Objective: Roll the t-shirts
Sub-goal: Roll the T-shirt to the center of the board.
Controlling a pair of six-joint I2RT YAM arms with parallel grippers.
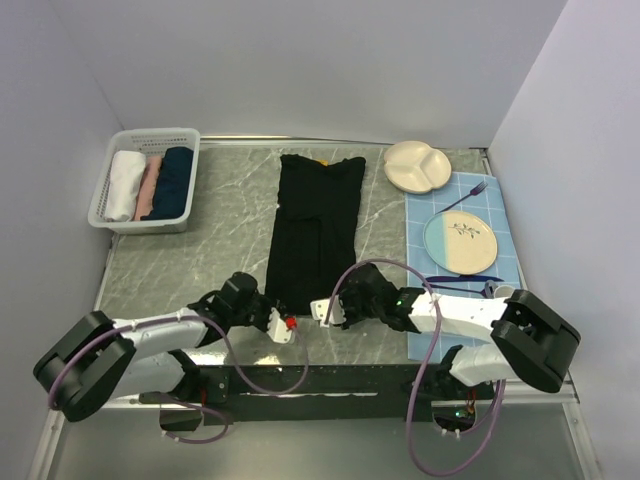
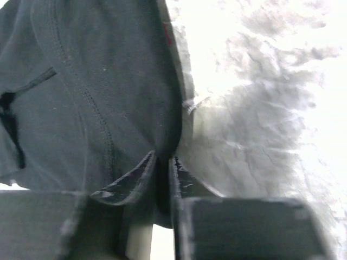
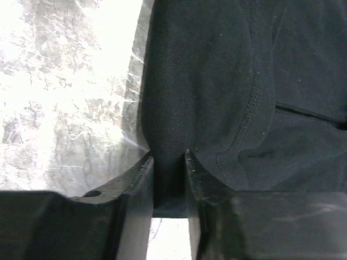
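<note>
Slippage threatens: left gripper [image 2: 162,162] and right gripper [image 3: 168,157] each clench only the near hem of the long, folded black cloth t-shirt [image 1: 315,225]; uneven pulls could skew the roll.

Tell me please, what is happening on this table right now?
Two robot arms work on a black cloth t-shirt, folded into a long strip on the grey marble table. The left claw and the right claw each pinch its near edge; no roll has started. A rolled white shirt, a pink shirt and a navy shirt lie in the white plastic basket.
</note>
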